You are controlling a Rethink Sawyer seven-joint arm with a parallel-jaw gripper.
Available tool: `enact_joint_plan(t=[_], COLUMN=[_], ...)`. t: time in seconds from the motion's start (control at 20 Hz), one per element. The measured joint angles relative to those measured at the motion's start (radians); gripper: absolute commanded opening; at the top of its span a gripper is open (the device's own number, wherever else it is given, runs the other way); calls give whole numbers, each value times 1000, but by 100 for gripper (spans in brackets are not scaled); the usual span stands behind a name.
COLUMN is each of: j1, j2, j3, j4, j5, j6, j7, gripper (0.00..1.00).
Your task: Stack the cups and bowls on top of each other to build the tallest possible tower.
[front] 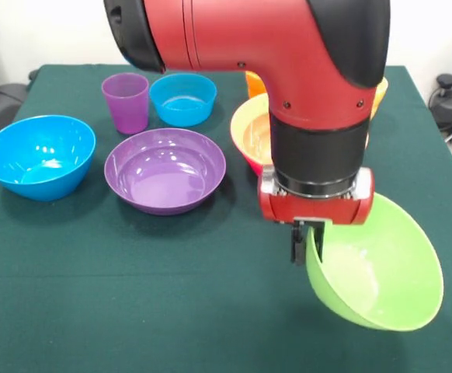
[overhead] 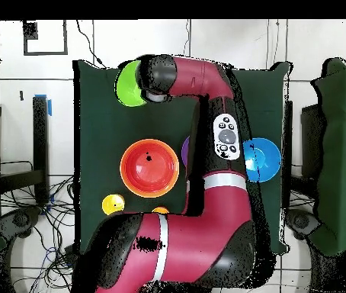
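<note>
My gripper [front: 307, 233] is shut on the left rim of the green bowl [front: 375, 273] and holds it tilted above the cloth at the front right. In the overhead view the green bowl [overhead: 130, 82] is at the top left, beside the gripper [overhead: 147, 93]. The tower [front: 248, 132] stands behind my arm, mostly hidden. From above, the tower [overhead: 149, 166] shows an orange bowl with a red-orange bowl nested inside. The purple bowl [front: 165, 169], the large blue bowl [front: 38, 155], the small blue bowl [front: 183, 99] and the purple cup [front: 126, 102] stand apart at the left.
A yellow cup [overhead: 113, 204] and an orange cup [overhead: 161, 210] stand near the robot's base. The green cloth [front: 133, 295] covers the table. Cables and dark equipment lie beyond the table's sides.
</note>
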Motion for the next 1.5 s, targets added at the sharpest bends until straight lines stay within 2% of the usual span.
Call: enact_joint_plan(t=[0.3, 0.8, 1.05, 1.5], j1=[-13, -31, -40, -87], j2=[-77, -292, -358, -413], j3=[2, 1, 1, 11], j4=[107, 335, 376, 423], j5=[0, 1, 2, 1], j6=[14, 27, 27, 27], j7=[0, 0, 0, 0], gripper=[0, 0, 0, 0])
